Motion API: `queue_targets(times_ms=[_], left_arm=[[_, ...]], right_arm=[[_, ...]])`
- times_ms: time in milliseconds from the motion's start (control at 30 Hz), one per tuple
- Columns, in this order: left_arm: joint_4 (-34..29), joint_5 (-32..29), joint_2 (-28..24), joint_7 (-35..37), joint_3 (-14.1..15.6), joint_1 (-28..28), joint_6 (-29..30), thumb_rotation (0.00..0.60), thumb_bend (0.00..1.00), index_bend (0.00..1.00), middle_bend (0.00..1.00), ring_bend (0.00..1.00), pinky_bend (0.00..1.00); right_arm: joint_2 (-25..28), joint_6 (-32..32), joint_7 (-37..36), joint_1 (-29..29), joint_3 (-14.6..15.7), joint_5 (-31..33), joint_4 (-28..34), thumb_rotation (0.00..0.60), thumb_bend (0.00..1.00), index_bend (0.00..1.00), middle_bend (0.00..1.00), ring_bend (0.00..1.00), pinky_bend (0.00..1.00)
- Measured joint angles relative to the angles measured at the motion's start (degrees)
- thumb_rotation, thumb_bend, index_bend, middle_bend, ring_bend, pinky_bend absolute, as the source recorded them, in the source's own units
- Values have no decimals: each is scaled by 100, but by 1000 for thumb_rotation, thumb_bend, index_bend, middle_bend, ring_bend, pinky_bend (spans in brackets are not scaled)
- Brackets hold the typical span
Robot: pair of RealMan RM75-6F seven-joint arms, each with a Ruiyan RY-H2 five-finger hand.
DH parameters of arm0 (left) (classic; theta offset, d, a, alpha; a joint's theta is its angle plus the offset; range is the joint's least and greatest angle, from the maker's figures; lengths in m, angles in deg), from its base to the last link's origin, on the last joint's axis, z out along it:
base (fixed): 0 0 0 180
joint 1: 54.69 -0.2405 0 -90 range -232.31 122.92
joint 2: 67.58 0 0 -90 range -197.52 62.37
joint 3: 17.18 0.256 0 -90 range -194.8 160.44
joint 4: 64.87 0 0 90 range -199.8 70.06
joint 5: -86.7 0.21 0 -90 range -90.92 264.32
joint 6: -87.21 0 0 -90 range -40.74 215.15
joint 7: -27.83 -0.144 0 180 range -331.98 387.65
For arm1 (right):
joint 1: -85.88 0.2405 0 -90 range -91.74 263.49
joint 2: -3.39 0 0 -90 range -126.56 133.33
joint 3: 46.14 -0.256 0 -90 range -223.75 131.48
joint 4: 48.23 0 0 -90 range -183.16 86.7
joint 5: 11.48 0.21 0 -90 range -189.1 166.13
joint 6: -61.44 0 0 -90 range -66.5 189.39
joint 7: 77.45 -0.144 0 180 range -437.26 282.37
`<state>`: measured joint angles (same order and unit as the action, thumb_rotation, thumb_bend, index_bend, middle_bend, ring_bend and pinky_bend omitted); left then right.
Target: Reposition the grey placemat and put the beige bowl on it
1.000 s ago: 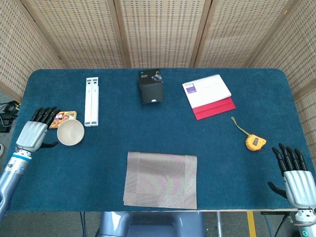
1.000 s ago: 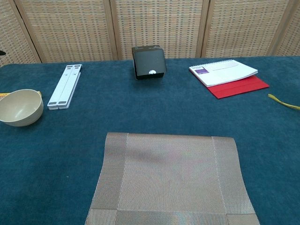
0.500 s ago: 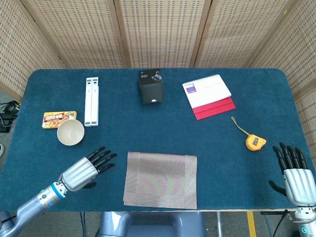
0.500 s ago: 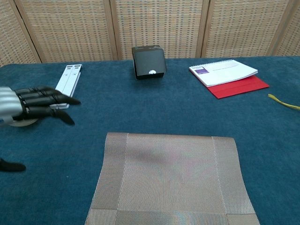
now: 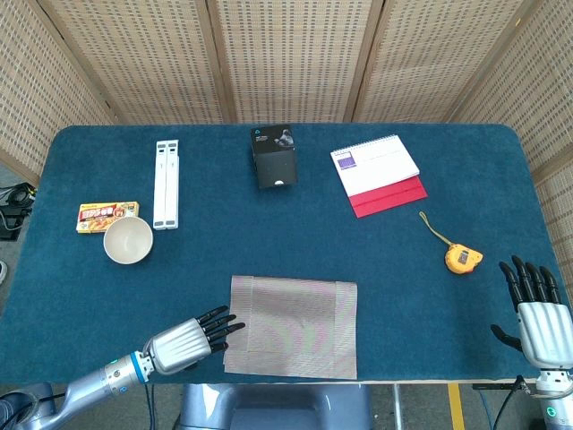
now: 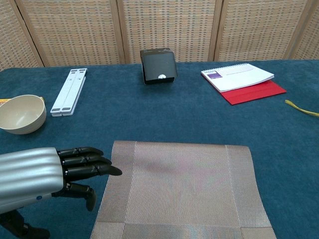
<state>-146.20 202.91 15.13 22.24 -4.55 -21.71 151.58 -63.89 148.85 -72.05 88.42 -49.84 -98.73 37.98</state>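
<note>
Grey placemat lies flat at the near table edge, roughly centre, long axis running left-right across your front. Your left hand is right beside its left short edge, fingers extended and held close together, pointing at the mat, tips at or just over the edge; contact can't be confirmed in either view. It holds nothing. So the mat lies to the right of that hand, and the left is clearly the nearer one. Your right hand sits well apart at the far right near corner, fingers spread, empty. Beige bowl stands upright, further back and left of the mat, next to the white folded stand and a snack packet. Likely next: pin or pinch the left edge, drag the mat.
</note>
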Motion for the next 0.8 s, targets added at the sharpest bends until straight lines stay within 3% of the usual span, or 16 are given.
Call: queue_targets(times_ms=[233,567,800], left_arm=[[170,-27,404,3,44,91,-204,600,54,371,0,0,0],[116,-366,711,-242,-111,305,-670,600,71,379,0,0,0],[29,-467,795,-339,-156,406,-740,600,231,397,0,0,0]], right_arm=[[-8,-49,-39,23,-11,39,-43,600,0,0,0,0,0],[4,-93,-102,42,-36,107,-68,600,0,0,0,0,0],[8,-116,-128,52,-47,142,-81,600,0,0,0,0,0]])
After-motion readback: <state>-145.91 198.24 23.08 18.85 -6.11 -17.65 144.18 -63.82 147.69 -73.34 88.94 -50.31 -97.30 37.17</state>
